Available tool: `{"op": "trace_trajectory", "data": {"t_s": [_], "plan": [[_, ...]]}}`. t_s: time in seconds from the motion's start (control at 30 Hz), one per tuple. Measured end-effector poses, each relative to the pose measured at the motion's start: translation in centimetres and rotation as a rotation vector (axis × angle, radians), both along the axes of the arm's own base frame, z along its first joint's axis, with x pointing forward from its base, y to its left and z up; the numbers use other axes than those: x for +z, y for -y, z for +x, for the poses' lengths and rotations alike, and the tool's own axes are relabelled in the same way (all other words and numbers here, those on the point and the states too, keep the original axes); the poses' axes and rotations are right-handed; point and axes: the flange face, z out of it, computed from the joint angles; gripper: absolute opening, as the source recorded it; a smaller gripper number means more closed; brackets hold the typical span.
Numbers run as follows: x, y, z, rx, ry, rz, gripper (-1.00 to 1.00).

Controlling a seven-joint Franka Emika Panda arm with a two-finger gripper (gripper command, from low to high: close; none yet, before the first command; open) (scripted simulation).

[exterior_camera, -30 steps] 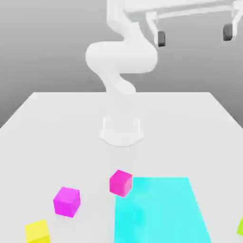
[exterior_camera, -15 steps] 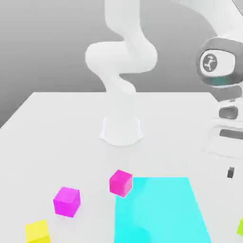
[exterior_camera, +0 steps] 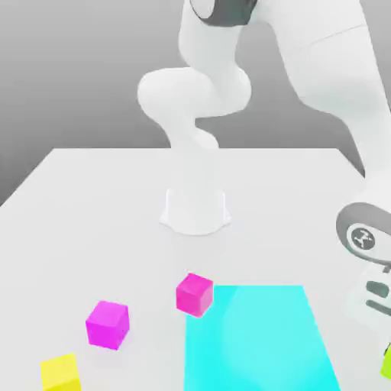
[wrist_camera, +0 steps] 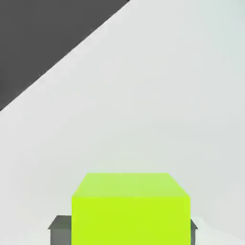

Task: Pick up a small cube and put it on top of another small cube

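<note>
Lime cube (wrist_camera: 130,209): sitting on white table (exterior_camera: 107,198) at exterior view's lower right edge, directly between dark fingertips (wrist_camera: 59,228) of gripper (wrist_camera: 123,229). Fingers pressing both sides, pinching cube. Magenta cube (exterior_camera: 194,294) lying well apart, toward exterior view's left, likely stacking base.

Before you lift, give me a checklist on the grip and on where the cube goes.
1. Lime cube sits inside the gripper: ok, a dark finger shows on each side of it.
2. Fingers against the cube's sides: ok, both look flush with it.
3. Lime cube off the table: cannot tell.
4. Top of the pink cube is free for stacking: ok, nothing lies on it.
5. Magenta cube and yellow cube stand apart from the pink cube: ok, both lie toward the exterior view's left of it.
</note>
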Motion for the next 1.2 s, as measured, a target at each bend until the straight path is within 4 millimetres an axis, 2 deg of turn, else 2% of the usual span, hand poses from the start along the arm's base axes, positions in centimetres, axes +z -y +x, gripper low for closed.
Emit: {"op": "trace_trajectory", "data": {"t_s": [0.07, 0.17, 0.2, 0.3, 0.4, 0.57, 0.7, 0.8, 0.9, 0.93, 0.97, 1.03, 1.1, 1.13, 1.2], "plan": [[1.5, 0.0, 0.1, -0.001, 0.000, 0.000, -1.00], [5.5, 0.3, 0.1, -0.002, 0.000, 0.000, -1.00], [6.2, 1.8, 0.6, -0.007, 0.000, -0.002, -1.00], [7.4, 8.3, 2.4, -0.031, -0.001, -0.009, -1.00], [8.4, 15.4, 3.3, -0.060, -0.003, -0.014, -1.00], [9.7, 26.9, 2.5, -0.114, -0.007, -0.017, -1.00], [10.7, 35.4, -0.1, -0.160, -0.008, -0.014, -1.00], [11.2, 42.4, -3.2, -0.225, -0.006, -0.010, -1.00], [11.7, 47.7, -7.1, -0.275, -0.003, -0.004, -1.00], [11.1, 49.2, -8.0, -0.300, -0.002, -0.003, -1.00], [10.3, 50.3, -8.6, -0.323, -0.002, -0.003, -1.00], [8.3, 48.3, -7.8, -0.265, -0.001, -0.004, -1.00], [6.0, 47.7, -7.7, -0.251, -0.001, -0.003, -1.00], [5.4, 47.6, -7.7, -0.248, -0.001, -0.003, 1.00], [5.4, 47.6, -7.7, -0.248, -0.001, -0.003, 1.00]]}}
